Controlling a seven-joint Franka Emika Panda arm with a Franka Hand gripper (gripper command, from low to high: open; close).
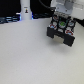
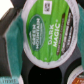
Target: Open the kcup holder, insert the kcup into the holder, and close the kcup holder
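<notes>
The black kcup holder [image 1: 62, 33] stands at the exterior view's right, far back on the white table. My gripper [image 1: 61, 20] hangs right over its top, shut on the kcup [image 1: 61, 23], whose green top shows between the fingers. In the wrist view the kcup [image 2: 46, 27] fills most of the picture, with its green and white lid facing the camera. A teal finger pad [image 2: 14, 37] presses one side of it. Dark round compartments [image 2: 36, 70] of the holder lie just beyond the pod. I cannot tell whether the pod touches the holder.
A white bottle-shaped object [image 1: 25, 11] with a black mark stands at the back, toward the exterior view's left. Dark clutter [image 1: 7, 20] runs along the table's far edge. The white table [image 1: 30, 55] spreads toward the front.
</notes>
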